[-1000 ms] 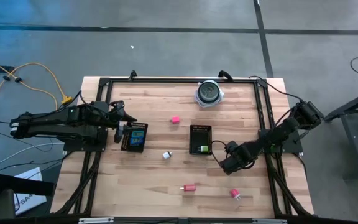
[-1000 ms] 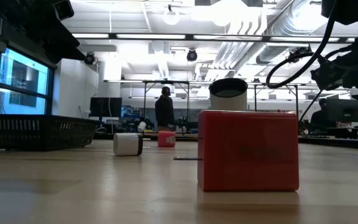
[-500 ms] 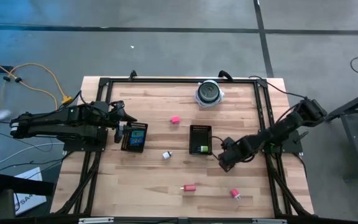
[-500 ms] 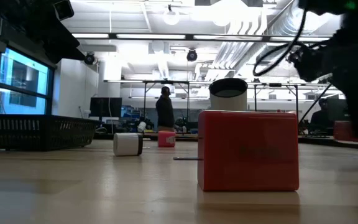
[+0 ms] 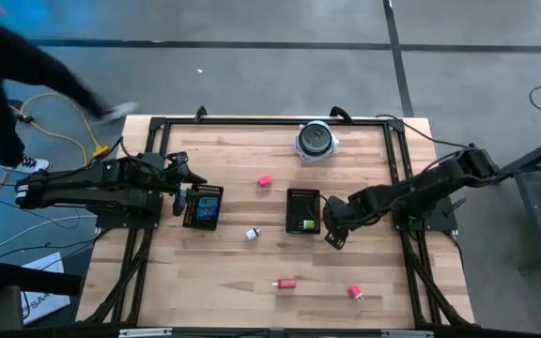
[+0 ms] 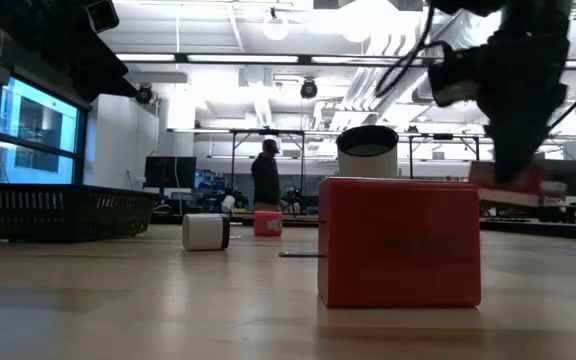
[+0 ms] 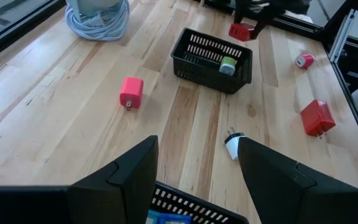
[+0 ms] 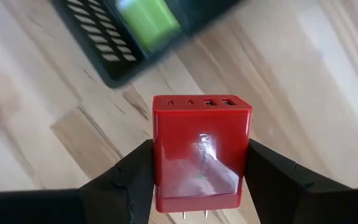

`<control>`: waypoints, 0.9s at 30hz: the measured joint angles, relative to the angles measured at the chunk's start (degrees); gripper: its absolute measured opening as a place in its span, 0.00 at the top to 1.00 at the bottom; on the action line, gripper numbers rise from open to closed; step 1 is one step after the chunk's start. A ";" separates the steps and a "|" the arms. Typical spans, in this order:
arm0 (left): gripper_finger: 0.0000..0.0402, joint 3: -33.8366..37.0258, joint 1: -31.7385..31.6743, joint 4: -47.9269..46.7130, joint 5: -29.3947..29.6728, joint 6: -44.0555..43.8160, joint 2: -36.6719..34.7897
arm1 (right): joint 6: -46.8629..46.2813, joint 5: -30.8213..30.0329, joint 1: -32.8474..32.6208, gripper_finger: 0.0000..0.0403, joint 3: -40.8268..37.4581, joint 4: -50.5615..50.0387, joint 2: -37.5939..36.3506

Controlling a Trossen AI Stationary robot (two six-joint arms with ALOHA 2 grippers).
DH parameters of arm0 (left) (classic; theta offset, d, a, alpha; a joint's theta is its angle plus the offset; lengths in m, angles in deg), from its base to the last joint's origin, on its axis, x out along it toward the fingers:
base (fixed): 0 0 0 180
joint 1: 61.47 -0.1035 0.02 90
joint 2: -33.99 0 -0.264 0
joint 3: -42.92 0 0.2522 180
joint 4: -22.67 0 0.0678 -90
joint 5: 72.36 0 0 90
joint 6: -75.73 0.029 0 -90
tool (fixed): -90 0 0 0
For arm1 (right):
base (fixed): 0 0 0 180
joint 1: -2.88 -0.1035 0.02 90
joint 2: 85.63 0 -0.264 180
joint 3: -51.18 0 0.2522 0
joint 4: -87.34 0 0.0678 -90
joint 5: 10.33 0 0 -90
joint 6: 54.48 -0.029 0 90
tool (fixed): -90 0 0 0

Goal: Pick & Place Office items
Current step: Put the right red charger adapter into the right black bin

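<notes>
My right gripper [image 5: 334, 232] is shut on a red charger block [image 8: 201, 152], just off the right side of the middle black mesh tray [image 5: 303, 210], which holds a green piece [image 5: 307, 225]. My left gripper [image 7: 197, 180] is open and empty above the left mesh tray [image 5: 202, 207], which holds blue pieces [image 7: 166, 218]. On the table lie a pink block [image 5: 265, 180], a white piece [image 5: 252, 235], a red block [image 5: 287, 282] and a pink piece [image 5: 355, 293]. My right gripper pinches the red charger block by its two opposite side faces [image 8: 160, 155] between its two fingers [image 8: 129, 180]. The port face points away from the wrist and the prongs [image 8: 194, 214] point back toward it. The block is lifted clear of the table [image 6: 513, 185].
A round grey-and-black disc [image 5: 316, 141] sits at the far edge. A black frame [image 5: 397, 169] runs round the tabletop. A person [image 5: 26, 66] moves past the table's far left corner. Bare wood lies along the near edge.
My right gripper has carried the red charger block up and toward the table's left and far side, up to the middle tray's right side. A person has come into the high view at the far left.
</notes>
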 joint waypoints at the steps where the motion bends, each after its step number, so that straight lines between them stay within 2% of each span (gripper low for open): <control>1: 0.46 0.00 0.00 0.01 0.01 0.01 0.00 | 1.54 0.00 0.41 0.51 0.60 -0.10 0.00; 16: 0.46 0.00 0.01 0.01 0.00 0.01 0.00 | 18.46 1.43 9.48 0.51 7.52 -1.63 0.02; 27: 0.46 0.00 0.00 0.00 0.00 0.01 0.01 | 28.20 3.39 15.63 0.51 7.60 4.72 3.26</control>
